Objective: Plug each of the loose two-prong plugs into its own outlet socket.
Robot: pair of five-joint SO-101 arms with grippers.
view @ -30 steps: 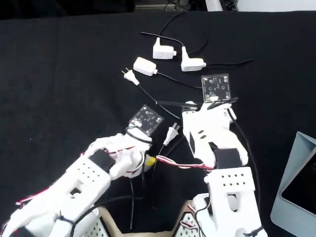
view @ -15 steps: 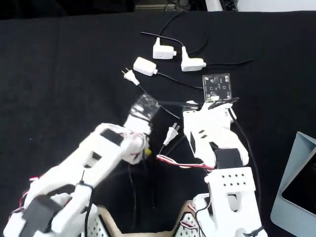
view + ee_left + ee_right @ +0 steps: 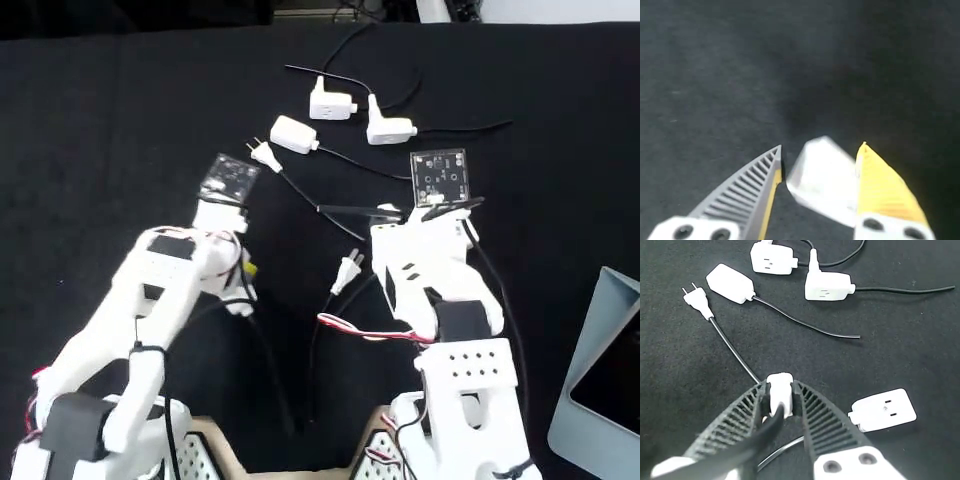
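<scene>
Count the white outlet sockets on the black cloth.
4: three white plastic outlet sockets grouped at the far side, a fourth near the right fingers. The left fingers' white block may be another.

The table cloth [image 3: 100,120] is plain black. The outlet sockets [image 3: 772,259] and the loose plug [image 3: 696,297] are white, their cords [image 3: 805,322] black. The left gripper [image 3: 820,147] has one yellow finger and one grey ribbed finger, with a white block [image 3: 822,185] between them. The right gripper [image 3: 780,385] has black ribbed fingers [image 3: 735,425] around a white plug [image 3: 779,392]. The arms [image 3: 170,300] are white.
</scene>
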